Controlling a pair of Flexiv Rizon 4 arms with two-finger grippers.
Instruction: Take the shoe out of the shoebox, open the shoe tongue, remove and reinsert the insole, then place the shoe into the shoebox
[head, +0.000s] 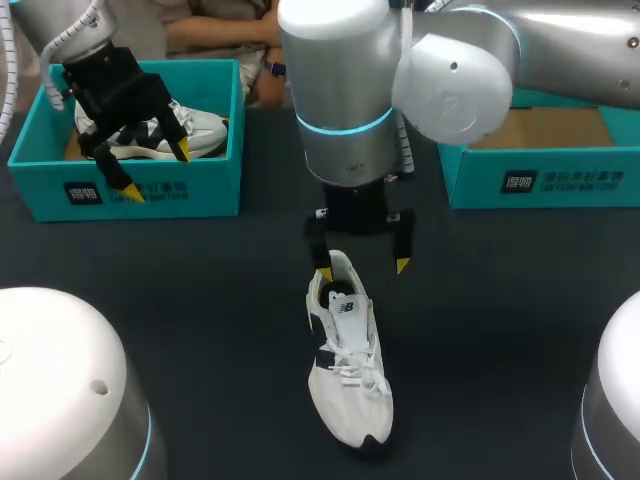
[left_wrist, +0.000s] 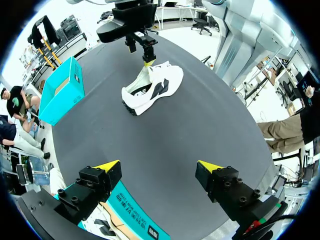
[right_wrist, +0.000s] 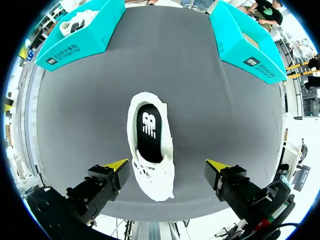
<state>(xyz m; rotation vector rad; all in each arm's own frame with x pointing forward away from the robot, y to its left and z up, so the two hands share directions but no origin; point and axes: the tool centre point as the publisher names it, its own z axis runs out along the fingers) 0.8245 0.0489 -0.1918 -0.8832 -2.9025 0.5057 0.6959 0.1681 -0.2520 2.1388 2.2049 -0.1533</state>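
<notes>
A white shoe (head: 347, 365) lies on the dark table, toe toward the near edge, its tongue and laces up. Its black insole (right_wrist: 149, 125) shows inside the opening. My right gripper (head: 362, 268) hangs open just above the heel, pointing down, one yellow tip by the heel rim. In the right wrist view the shoe (right_wrist: 150, 150) lies below the open right gripper (right_wrist: 167, 164), nearer one finger. My left gripper (head: 156, 170) is open above the left teal shoebox (head: 140, 195), holding nothing. From the left wrist, the left gripper (left_wrist: 159, 166) looks across at the shoe (left_wrist: 152, 87).
The left shoebox holds a second white shoe (head: 205, 130). Another teal shoebox (head: 545, 180) stands at the back right with its brown floor showing. My arms' white bases (head: 60, 385) fill the near corners. Dark table surface surrounds the shoe.
</notes>
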